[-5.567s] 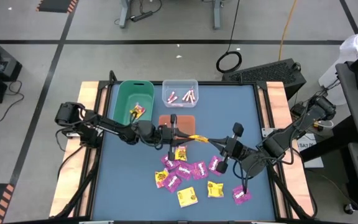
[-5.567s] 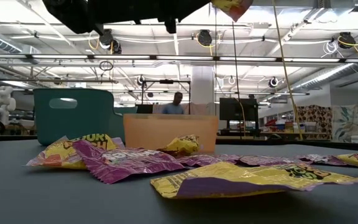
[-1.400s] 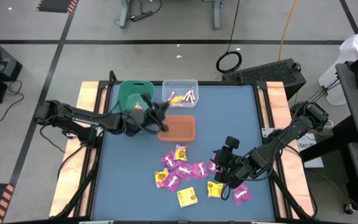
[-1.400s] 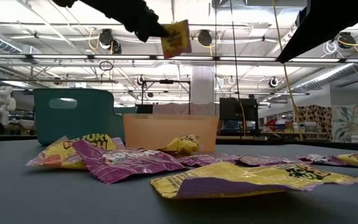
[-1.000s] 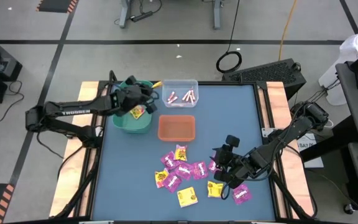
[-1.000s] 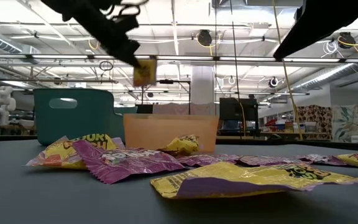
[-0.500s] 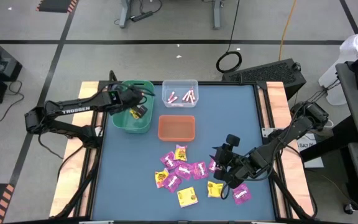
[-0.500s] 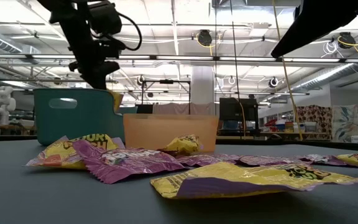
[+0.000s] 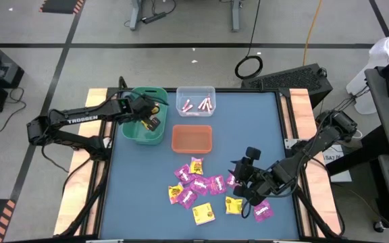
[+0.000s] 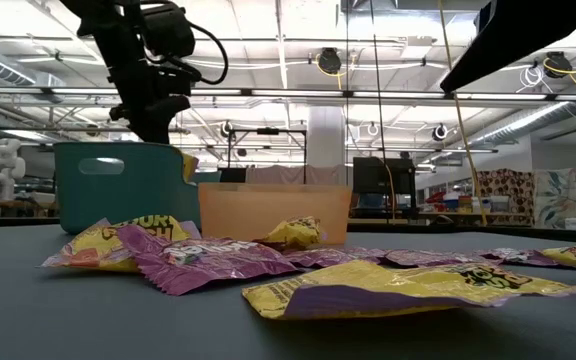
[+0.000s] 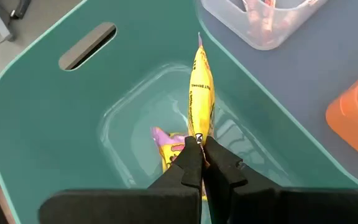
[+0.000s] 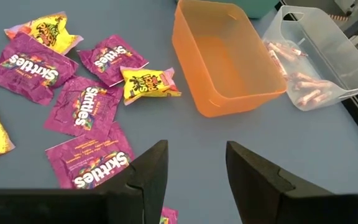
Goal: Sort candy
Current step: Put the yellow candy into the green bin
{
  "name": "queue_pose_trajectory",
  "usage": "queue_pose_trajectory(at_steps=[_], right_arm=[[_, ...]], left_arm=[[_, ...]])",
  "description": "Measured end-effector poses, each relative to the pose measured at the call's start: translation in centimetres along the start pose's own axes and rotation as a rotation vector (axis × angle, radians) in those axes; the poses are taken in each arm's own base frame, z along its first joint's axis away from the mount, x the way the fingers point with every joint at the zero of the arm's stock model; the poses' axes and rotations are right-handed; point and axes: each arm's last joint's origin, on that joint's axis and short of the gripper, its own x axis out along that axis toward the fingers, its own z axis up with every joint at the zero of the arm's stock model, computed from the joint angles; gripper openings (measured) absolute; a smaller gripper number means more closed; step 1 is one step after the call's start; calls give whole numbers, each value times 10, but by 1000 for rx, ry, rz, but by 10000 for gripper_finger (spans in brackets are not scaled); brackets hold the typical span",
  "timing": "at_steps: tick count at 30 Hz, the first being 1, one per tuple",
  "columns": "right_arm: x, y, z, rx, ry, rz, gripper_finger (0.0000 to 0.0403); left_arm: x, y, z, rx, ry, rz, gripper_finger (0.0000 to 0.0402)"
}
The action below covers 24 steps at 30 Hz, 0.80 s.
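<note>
Currently the left gripper (image 11: pixel 199 144) hangs over the teal-green plastic bin (image 11: pixel 36 118), fingers clamped on a glossy yellow candy packet (image 11: pixel 201 93) seen edge-on; another yellow packet (image 11: pixel 169 144) lies in the bin. Right gripper (image 12: pixel 194 163), jaws apart and empty, hovers above the loose magenta and yellow wrapped packets (image 9: pixel 201 189) on the blue tabletop (image 9: pixel 248 128).

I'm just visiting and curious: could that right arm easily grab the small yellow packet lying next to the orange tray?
Probably yes. The right gripper hangs over the table with its fingers open, and the yellow packet lies flat beside the orange tray with nothing covering it; purple and other yellow packets lie nearby.
</note>
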Motion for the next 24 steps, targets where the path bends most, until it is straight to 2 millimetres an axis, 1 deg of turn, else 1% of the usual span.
queue_pose_trajectory(at_steps=[3,6,8,12,14,16,18,21,24], right_arm=[[0,0,-1,-5,4,2,153],[-1,1,-2,-10,19,17,153],[-2,1,-3,-11,23,19,153],[-3,2,-4,-1,38,38,153],[-4,3,-5,6,53,57,153],[-6,5,-6,13,69,81,153],[-8,8,-8,19,90,114,153],[-13,13,-12,35,123,174,153],[-21,20,-16,57,143,235,153]], left_arm=[[0,0,0,-2,1,0,7],[0,0,0,-2,1,0,26],[0,0,0,-2,1,0,49],[0,0,0,10,-3,10,112],[-3,1,0,23,-15,11,141],[-10,0,-1,25,-41,-18,164],[-21,-2,-2,32,-76,-70,178],[-42,-11,-7,40,-149,-172,186],[-58,-28,-11,81,-218,-292,187]])
